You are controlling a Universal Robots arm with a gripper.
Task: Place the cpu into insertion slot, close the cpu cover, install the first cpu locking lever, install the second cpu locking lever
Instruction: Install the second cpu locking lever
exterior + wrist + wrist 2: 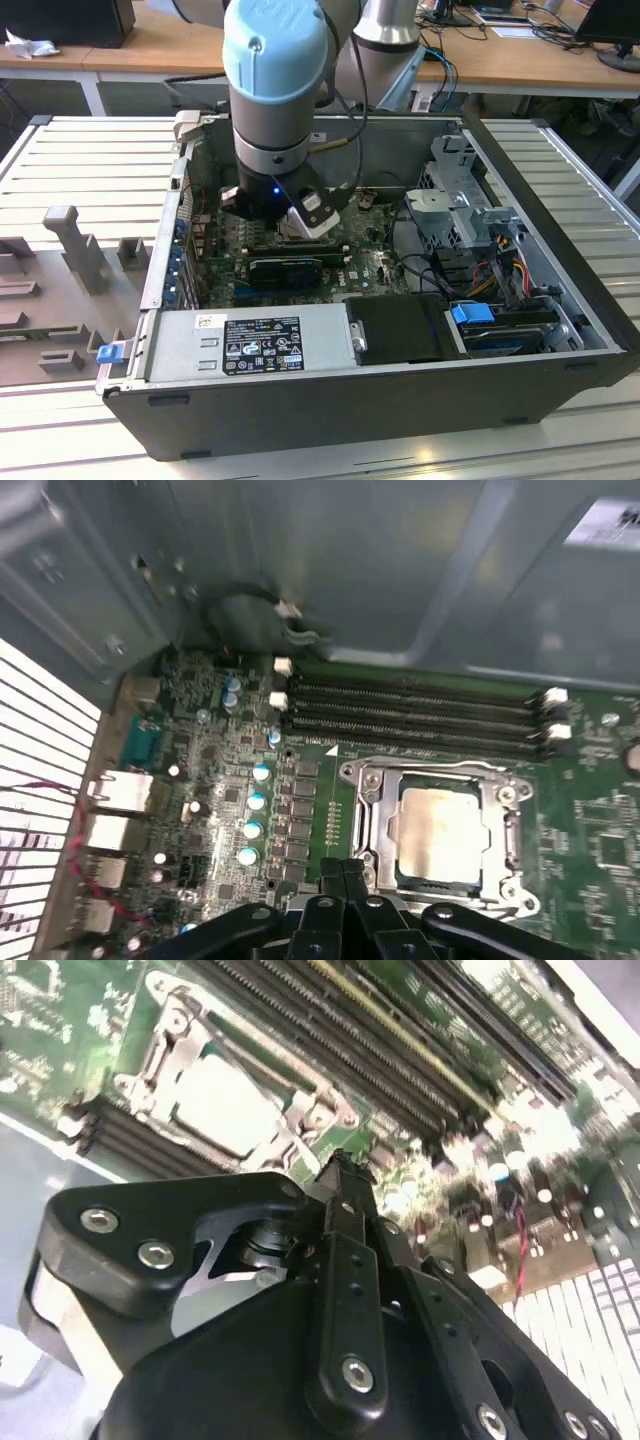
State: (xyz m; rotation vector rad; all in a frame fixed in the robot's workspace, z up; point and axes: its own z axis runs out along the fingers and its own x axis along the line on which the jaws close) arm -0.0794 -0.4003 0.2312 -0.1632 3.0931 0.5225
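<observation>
The pincer (345, 875) hung low inside the open computer case (560, 395), just above the green motherboard (600, 840). Its 2 fingers (345, 1195) stood pressed together at the tips with nothing between them.

The cpu (443, 832), a pale square chip, lay flat in the insertion slot (372, 825), just beyond the pincer's fingertips in the first wrist view and apart from them. The cpu cover (505, 825) lay down around the chip, its silvery frame bordering all 4 sides and the chip showing through the cut-out. In the second wrist view the same chip (222, 1108) and frame (165, 1055) sat just ahead of the closed tips.

Further out from the pincer than the slot ran 4 long black memory slots (410, 712). In the exterior view the arm (275, 90) reached down into the case over the board, with the pincer (300, 222) at its lower end.
</observation>
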